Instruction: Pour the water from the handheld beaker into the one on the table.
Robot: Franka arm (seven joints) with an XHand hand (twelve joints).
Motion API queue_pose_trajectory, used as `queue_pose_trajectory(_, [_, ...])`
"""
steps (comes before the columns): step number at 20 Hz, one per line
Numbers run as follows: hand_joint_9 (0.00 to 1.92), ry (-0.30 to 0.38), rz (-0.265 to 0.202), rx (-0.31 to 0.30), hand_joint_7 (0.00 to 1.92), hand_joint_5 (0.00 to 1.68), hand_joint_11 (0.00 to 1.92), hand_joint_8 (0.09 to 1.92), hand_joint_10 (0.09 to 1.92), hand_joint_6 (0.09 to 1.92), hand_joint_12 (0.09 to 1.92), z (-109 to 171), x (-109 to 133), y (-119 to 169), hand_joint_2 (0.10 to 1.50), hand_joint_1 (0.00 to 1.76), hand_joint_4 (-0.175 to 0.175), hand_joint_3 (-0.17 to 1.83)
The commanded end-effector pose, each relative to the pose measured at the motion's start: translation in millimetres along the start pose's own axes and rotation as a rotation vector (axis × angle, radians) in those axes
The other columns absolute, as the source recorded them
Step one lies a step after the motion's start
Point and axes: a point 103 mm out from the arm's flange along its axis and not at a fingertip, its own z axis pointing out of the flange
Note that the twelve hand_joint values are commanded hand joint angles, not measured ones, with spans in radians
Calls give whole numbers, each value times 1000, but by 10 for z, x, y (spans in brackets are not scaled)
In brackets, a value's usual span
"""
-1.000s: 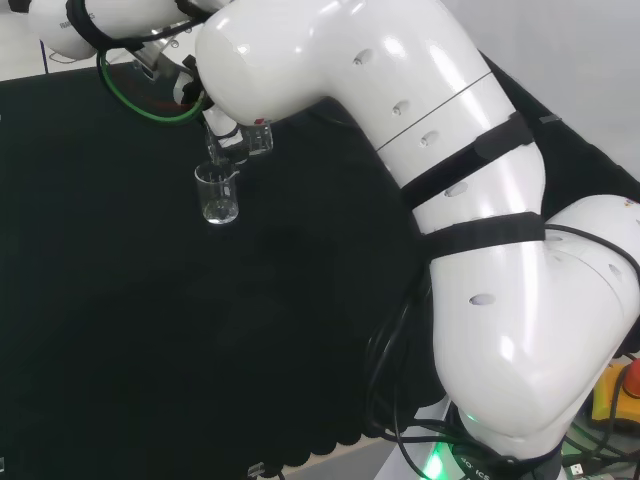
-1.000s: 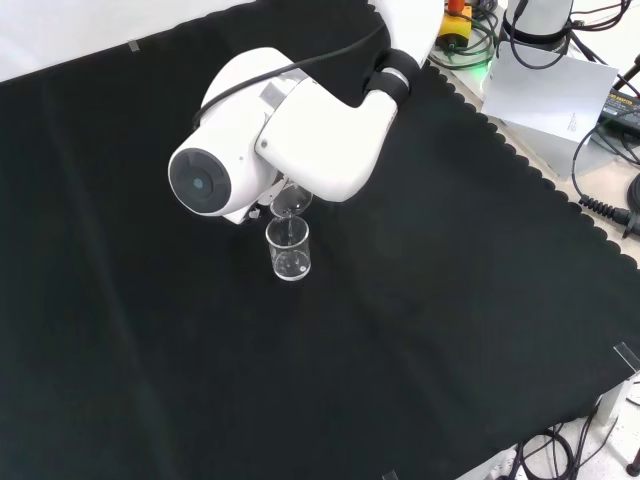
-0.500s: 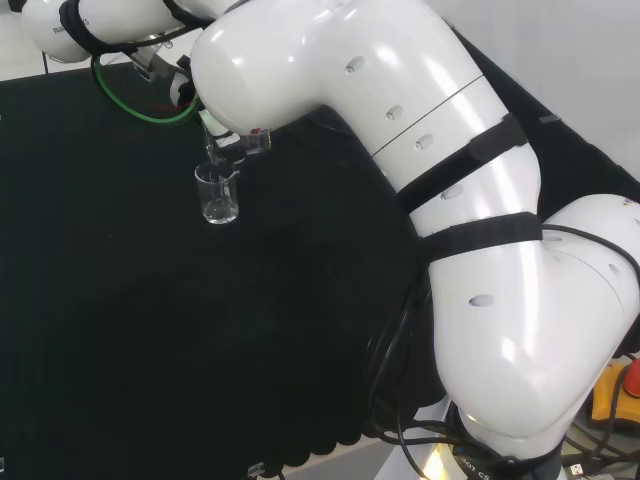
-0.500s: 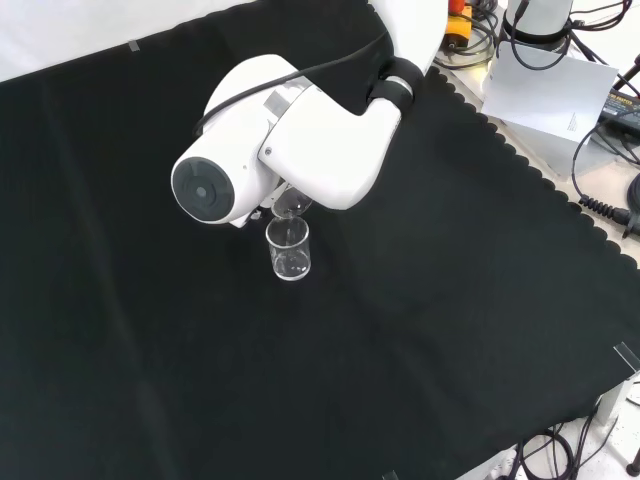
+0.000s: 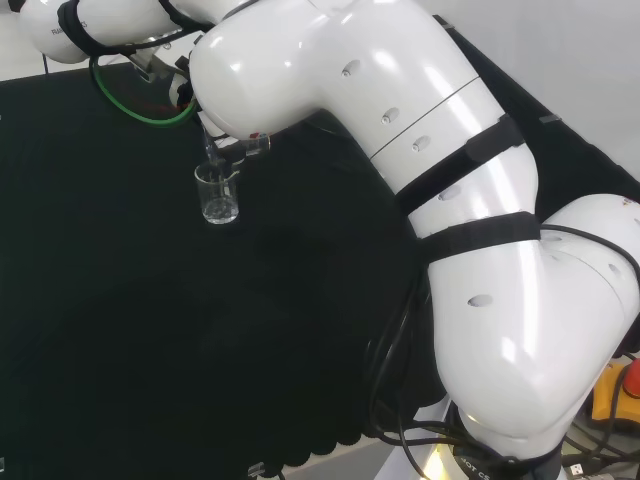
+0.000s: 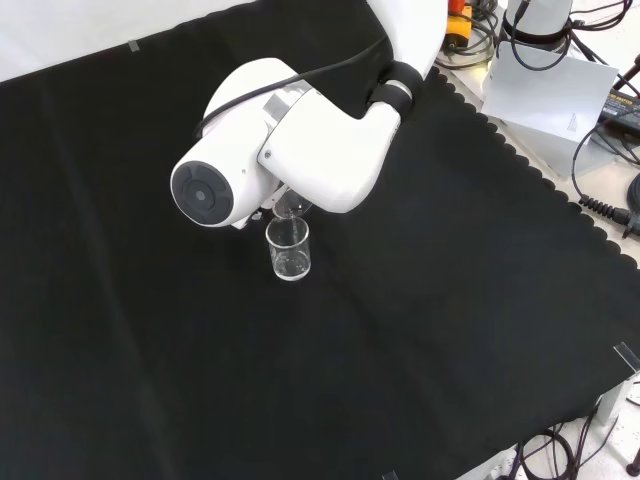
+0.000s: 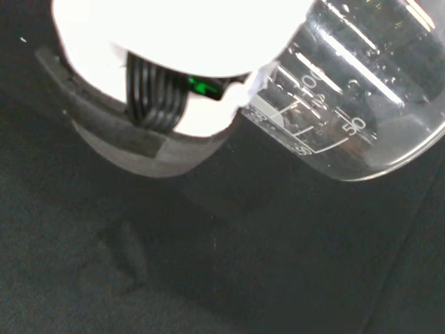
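Hand [image 7: 174,76] carries the handheld beaker [image 7: 361,90], though I cannot tell its grip, tipped just above the table beaker [image 6: 290,249], presumably so water falls straight in.

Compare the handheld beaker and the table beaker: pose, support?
Pose: the handheld beaker is tipped, its lip over the other's mouth; the table beaker stands upright.
Support: the handheld beaker is held up off the black cloth under the arm's white link; the table beaker rests on it.
Shared: both are small and clear.
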Motion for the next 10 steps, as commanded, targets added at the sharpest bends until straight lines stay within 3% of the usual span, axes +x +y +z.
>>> queue_pose_trajectory(1, [1448,0,-1,0,1183,1124,1116,872,703,895,871,0,1,-8,711,1295,-175,649])
queue_pose_trajectory(10, [1448,-10,7,8,1182,1124,1115,873,705,897,871,-17,7,-67,712,1295,-175,649])
